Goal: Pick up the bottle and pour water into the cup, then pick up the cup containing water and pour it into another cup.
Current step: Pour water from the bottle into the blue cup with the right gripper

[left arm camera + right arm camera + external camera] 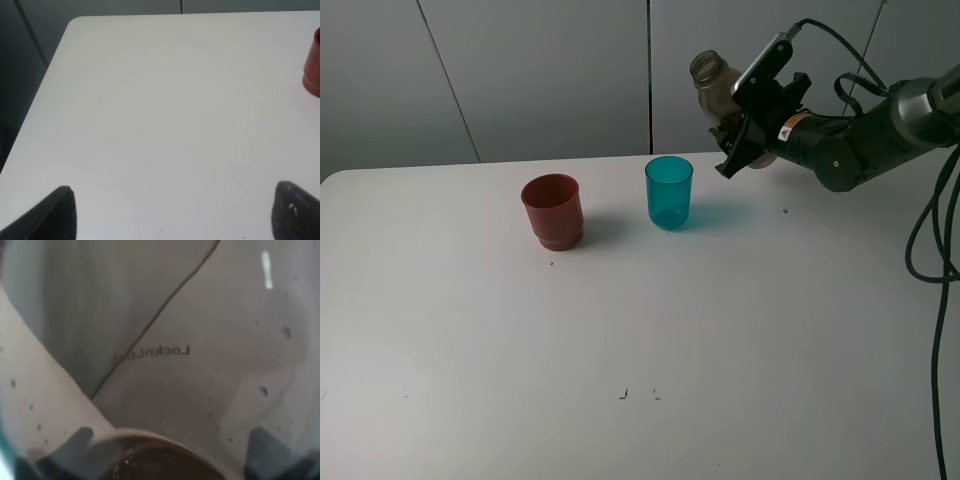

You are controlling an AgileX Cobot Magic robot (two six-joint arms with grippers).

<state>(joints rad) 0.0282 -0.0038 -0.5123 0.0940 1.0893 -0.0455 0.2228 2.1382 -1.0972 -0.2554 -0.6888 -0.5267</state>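
There is one bottle, two cups, two grippers and one white table.

The bottle is smoky grey-brown and translucent, with a narrow threaded neck and an open mouth. The right gripper has its jaws closed around the bottle's body and holds it in the air, clear of the table. In the high view it sits at about 1 o'clock from the cup. It is tilted, with the neck pointing toward roughly 11 o'clock.

The cup is a teal-blue translucent tumbler with straight sides, standing upright near the table's far edge. Another cup, red, opaque and squat with a narrower stepped base, stands upright at 9 o'clock from it, near but not touching.

The bottle's lower half is hidden behind the right gripper and arm. In the right wrist view the bottle fills almost the whole frame. The picture is blurred, with faint reversed lettering across the plastic and droplets on its wall. Whether the teal tumbler holds water cannot be told.

The left gripper does not show in the high view. In its own wrist view only two dark fingertips show, spread wide apart over bare table and holding nothing. The red cup is cut off at that frame's edge.
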